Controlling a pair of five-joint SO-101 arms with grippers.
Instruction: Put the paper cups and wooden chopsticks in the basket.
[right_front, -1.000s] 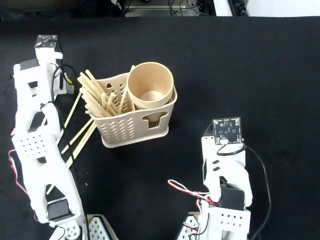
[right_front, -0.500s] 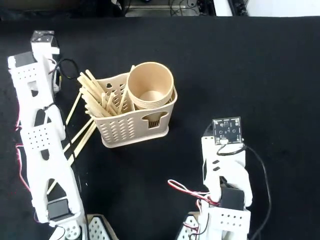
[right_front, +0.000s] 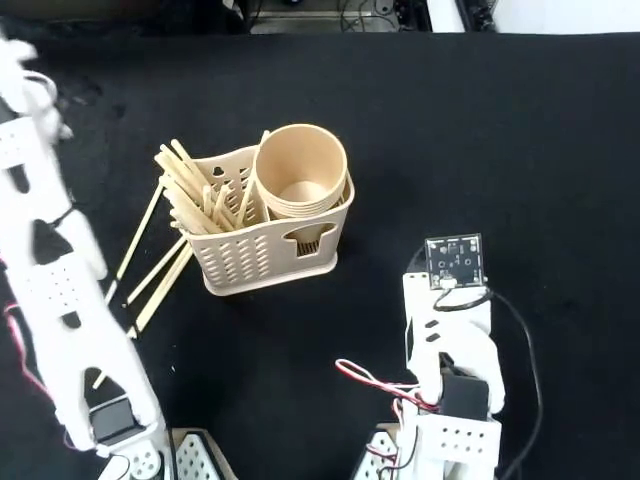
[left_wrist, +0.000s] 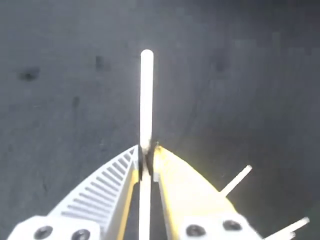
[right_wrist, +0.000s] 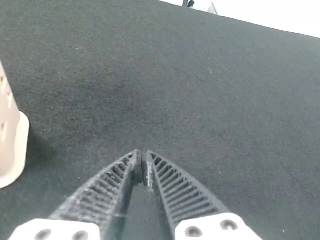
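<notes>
Left wrist view: left tool (left_wrist: 146, 151) clamps a chopstick (left_wrist: 146, 90) (tail cut off).

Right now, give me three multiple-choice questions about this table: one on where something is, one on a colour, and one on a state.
1. Where are the paper cups?
A. Stacked in the basket
B. Lying on the table
C. In a gripper

2. What colour is the table?
A. White
B. Black
C. Green

3. How is the left gripper?
A. Open and empty
B. Shut on a cup
C. Shut on a chopstick

Answers:
1 A: the high view shows the cups standing inside the basket's right end.
2 B: the surface is black in every view.
3 C: in the left wrist view its fingers pinch the pale stick.
</notes>
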